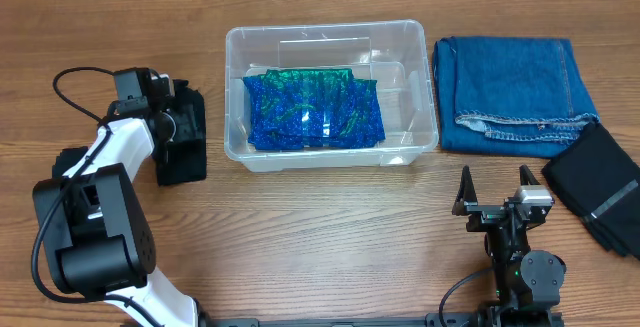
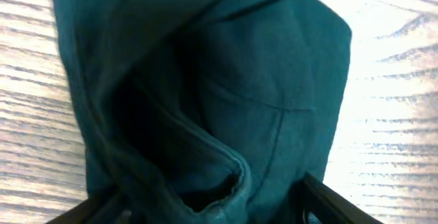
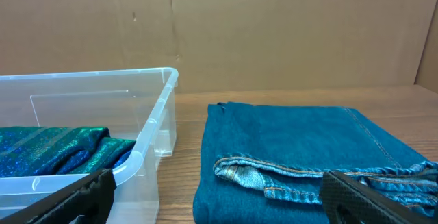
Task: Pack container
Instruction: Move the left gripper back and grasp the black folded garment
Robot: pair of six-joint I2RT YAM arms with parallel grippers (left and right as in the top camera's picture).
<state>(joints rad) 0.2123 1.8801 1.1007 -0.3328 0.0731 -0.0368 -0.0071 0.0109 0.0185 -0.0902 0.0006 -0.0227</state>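
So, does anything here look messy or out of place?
Nothing looks spilled or broken. The dark cloth left of the container is folded, just a little rumpled on top, and the black garment lies at a slant.

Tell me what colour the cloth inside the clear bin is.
The cloth is shimmery blue with green patches, lying in the bin; the overhead view shows it best.

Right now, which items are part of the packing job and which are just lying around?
Job: container, blue-green shiny cloth in it, dark teal garment between the left fingers, folded jeans, black garment.
Lying about: cardboard backdrop only; likely all clothes get packed.
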